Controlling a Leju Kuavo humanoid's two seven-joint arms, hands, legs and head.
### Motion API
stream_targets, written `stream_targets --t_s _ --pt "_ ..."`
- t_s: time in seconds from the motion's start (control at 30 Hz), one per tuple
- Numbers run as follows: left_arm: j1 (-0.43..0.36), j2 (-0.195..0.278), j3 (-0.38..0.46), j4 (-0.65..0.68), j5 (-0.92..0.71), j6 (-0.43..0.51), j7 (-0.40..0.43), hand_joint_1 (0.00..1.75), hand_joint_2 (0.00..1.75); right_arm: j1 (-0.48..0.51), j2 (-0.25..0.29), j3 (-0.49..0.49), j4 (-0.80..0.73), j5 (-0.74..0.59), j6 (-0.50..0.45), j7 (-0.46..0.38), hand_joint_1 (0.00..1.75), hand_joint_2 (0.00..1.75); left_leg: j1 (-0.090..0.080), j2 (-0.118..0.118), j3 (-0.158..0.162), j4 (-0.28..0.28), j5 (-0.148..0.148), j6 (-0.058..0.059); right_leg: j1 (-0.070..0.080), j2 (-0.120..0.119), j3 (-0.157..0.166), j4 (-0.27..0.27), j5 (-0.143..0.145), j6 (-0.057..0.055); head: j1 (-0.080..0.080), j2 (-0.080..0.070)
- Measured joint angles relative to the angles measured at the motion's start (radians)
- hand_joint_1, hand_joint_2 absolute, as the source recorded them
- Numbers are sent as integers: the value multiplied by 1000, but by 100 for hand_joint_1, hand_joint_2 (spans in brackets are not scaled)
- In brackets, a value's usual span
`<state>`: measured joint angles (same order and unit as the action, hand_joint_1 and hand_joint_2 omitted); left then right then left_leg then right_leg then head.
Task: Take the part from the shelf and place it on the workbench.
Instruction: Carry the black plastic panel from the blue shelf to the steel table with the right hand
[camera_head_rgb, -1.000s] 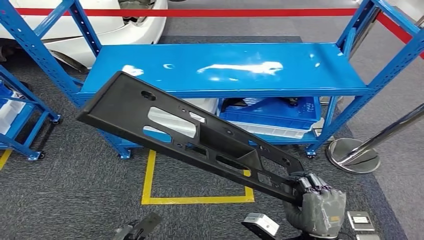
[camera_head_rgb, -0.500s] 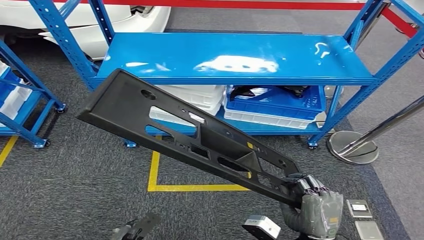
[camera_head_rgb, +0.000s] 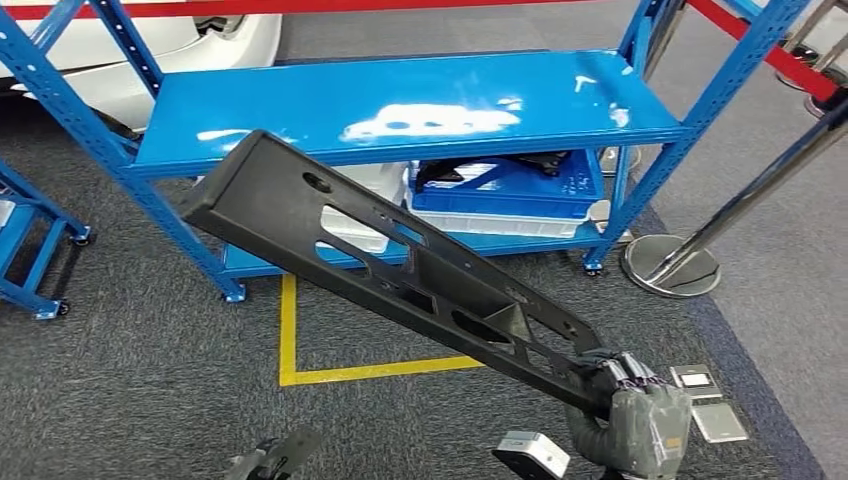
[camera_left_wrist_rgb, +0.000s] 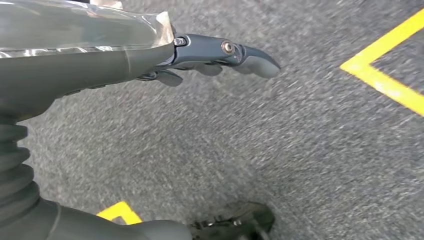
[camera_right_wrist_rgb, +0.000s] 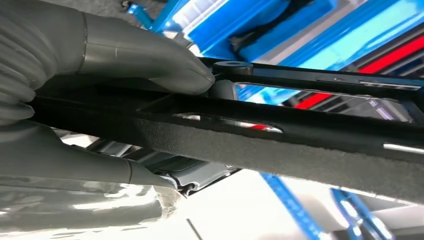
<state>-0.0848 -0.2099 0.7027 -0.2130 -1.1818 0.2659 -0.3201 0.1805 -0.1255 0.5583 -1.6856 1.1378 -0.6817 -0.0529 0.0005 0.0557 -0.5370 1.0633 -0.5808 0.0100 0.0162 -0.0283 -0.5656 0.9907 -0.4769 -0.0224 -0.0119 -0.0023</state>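
In the head view, the right hand grips the near end of the part, a long black panel with several cut-outs. Its long axis runs on a diagonal: from the hand it points up and away to the left, and the far end is in the air in front of the shelf. The part is over the floor and touches nothing but the hand. The shelf is blue; its top board is bare and shiny, and a blue crate sits on its lower board. The floor is grey carpet with yellow tape lines. A chrome post stands right of the shelf.

In the left wrist view, the left hand hangs over the carpet, fingers stretched out, holding nothing.

In the right wrist view, the thumb presses on the part, which runs away from the hand.
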Motion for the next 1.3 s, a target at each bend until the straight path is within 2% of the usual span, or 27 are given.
stream_targets --t_s 0.03,0.1,0.13,0.17,0.2,0.23,0.3,0.37,0.43,0.5,0.57,0.6,0.63,0.67,0.7,0.73,0.8,0.87,0.93,0.97,1.03,1.07,1.13,1.17,1.2,1.23,1.3 --pt "1 1 0 0 0 0 0 0 175 0 2 0 0 0 -1 -1 175 175 2 -22 -23 51 -31 -3 -3 9 -1 -3 3 -2 -1 0" --pt "6 2 0 0 0 0 0 0 175 0 5 0 0 0 -2 -1 175 175 5 -41 -81 180 -84 -7 -4 31 -3 -3 5 -4 -2 0" --pt "8 2 0 0 0 0 1 0 175 1 5 0 0 -1 -3 -1 175 175 6 -43 -100 220 -89 -9 -5 43 -4 -1 5 -4 -2 0" --pt "8 3 0 0 0 0 1 0 175 2 6 -1 0 -1 -4 -1 175 175 8 -44 -104 223 -74 -11 -6 56 -4 2 4 -3 -2 0" --pt "8 3 0 0 0 0 1 0 175 2 6 -1 0 -2 -5 -1 175 175 11 -47 -91 188 -41 -13 -7 70 -4 6 3 -1 -2 0" --pt "8 4 0 0 0 0 1 0 175 2 7 -1 0 -2 -6 -1 175 175 15 -57 -67 127 0 -15 -9 84 -5 12 1 2 -2 0" --pt "8 5 0 0 0 0 1 0 175 3 9 -1 0 -4 -7 -1 175 175 24 -101 -27 22 46 -17 -10 110 -18 31 -4 13 -2 0" --pt "9 5 1 1 0 0 1 0 175 7 10 -3 -2 -6 -9 0 175 175 26 -127 -20 -8 44 -13 -12 131 -37 43 -1 25 -1 0" --pt "8 5 1 1 0 0 1 0 175 16 11 -7 -5 -8 -11 0 175 175 25 -110 -22 -13 46 -3 -17 145 -50 45 3 36 -2 0" --pt "6 5 2 1 0 0 0 0 175 21 12 -12 -7 -10 -11 0 175 175 28 -89 -21 -16 51 7 -16 108 -68 81 -22 48 2 0" --pt "6 6 2 1 0 0 -1 0 175 22 13 -16 -8 -15 -11 0 175 175 28 -64 -21 -17 51 13 -18 54 -120 196 -84 61 7 0" --pt "7 6 3 1 0 0 -1 0 175 23 14 -18 -8 -18 -11 0 175 175 28 -50 -21 -17 51 14 -22 41 -151 264 -112 66 7 0" --pt "8 7 4 1 1 0 -1 0 175 25 14 -20 -8 -22 -11 0 175 175 28 -38 -21 -17 50 14 -25 36 -173 314 -127 69 7 0" --pt "8 7 5 1 1 0 -1 0 175 28 14 -22 -9 -25 -11 -1 175 175 28 -26 -21 -17 49 14 -27 33 -179 328 -123 71 7 0" --pt "7 7 6 1 1 0 -1 0 175 31 15 -25 -10 -29 -11 -3 175 175 28 -15 -20 -17 48 13 -28 30 -163 298 -100 70 7 0" --pt "6 7 7 1 1 1 -2 0 175 34 16 -29 -13 -31 -11 -6 175 175 28 -5 -18 -17 45 11 -28 23 -129 234 -66 68 7 0" --pt "4 7 8 1 1 2 -3 0 175 37 21 -38 -22 -34 -11 -17 175 175 25 13 -13 -17 40 3 -18 -17 -58 97 -16 57 7 0" --pt "4 7 9 1 1 3 -4 0 175 41 26 -47 -29 -36 -11 -25 175 175 22 28 -11 -19 37 -6 -7 -39 -35 44 -8 46 6 0" --pt "3 6 10 1 1 4 -5 0 175 51 30 -54 -34 -37 -11 -30 175 175 22 42 -6 -24 34 -17 -6 -21 -37 37 -6 33 5 0" --pt "2 5 10 1 1 4 -6 0 175 56 33 -58 -37 -37 -12 -33 175 175 23 34 -5 -21 27 -21 -8 -11 -35 31 -2 25 5 0" --pt "2 4 10 1 1 4 -7 0 175 60 40 -64 -41 -38 -12 -39 175 175 23 -5 -26 34 -15 -23 -12 9 -29 18 5 11 3 0" --pt "3 4 10 1 1 4 -7 0 175 61 44 -66 -42 -39 -12 -40 175 175 23 -26 -53 94 -45 -22 -11 20 -28 17 6 7 2 0" --pt "8 5 10 1 1 5 -6 0 175 65 50 -69 -42 -41 -12 -47 175 175 19 -43 -115 216 -87 -20 -8 48 -27 17 6 3 1 0" --pt "9 5 11 1 1 5 -6 0 175 69 54 -72 -42 -44 -12 -57 175 175 18 -46 -133 242 -84 -19 -7 63 -26 17 6 2 1 0" --pt "10 5 11 1 1 5 -6 0 175 73 61 -77 -43 -46 -12 -72 175 175 17 -48 -131 228 -60 -18 -7 79 -25 18 5 2 1 0" --pt "9 5 11 1 0 5 -6 0 175 78 70 -84 -44 -49 -12 -93 175 175 18 -55 -114 177 -21 -16 -7 95 -23 20 4 2 1 0" --pt "8 6 12 1 0 5 -6 0 175 88 93 -101 -49 -56 -12 -137 175 175 23 -98 -64 52 47 -11 -7 123 -24 29 0 6 2 0"
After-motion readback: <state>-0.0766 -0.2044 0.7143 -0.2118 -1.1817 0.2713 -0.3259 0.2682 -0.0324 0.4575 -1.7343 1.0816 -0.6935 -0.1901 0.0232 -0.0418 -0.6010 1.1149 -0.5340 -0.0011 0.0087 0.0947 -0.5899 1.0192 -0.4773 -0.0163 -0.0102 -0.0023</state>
